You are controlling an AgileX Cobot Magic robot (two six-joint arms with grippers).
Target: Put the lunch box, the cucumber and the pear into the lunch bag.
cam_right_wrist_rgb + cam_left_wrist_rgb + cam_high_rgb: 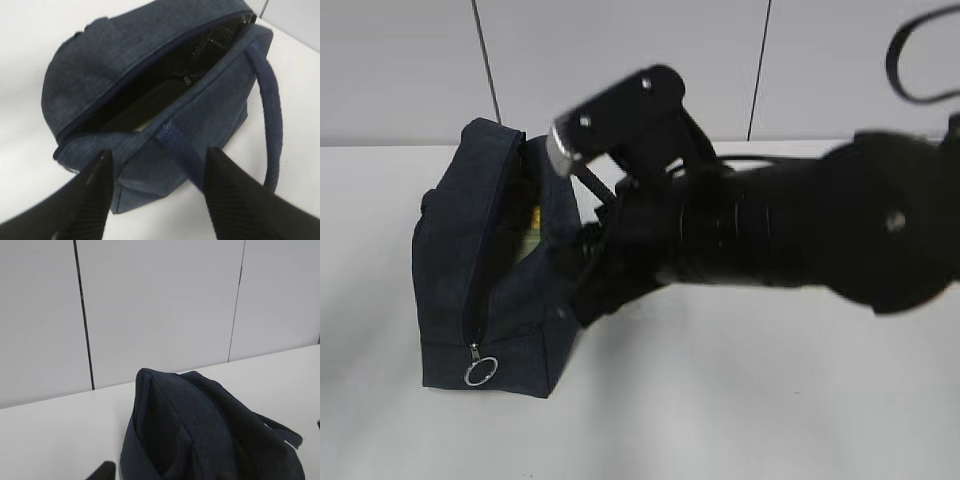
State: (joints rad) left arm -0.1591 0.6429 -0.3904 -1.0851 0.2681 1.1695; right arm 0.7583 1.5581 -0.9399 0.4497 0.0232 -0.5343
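The navy lunch bag (pixel 485 290) stands on the white table with its top zipper open and the ring pull (pixel 480 371) at its near end. It also shows in the left wrist view (pixel 200 435) and the right wrist view (pixel 125 55). My right gripper (pixel 160 151) is open and empty, just above the bag's near side by a loop handle (pixel 272 100). A pale green-yellow bit (pixel 528 235) shows inside the bag; I cannot tell which item it is. No lunch box, cucumber or pear shows outside the bag. Only one fingertip (pixel 102 471) of my left gripper shows, right beside the bag's left edge.
My right arm (pixel 770 230) stretches in from the right and covers much of the table behind it. White table (pixel 720 400) surrounds the bag. A panelled wall (pixel 620 50) stands behind the table's back edge.
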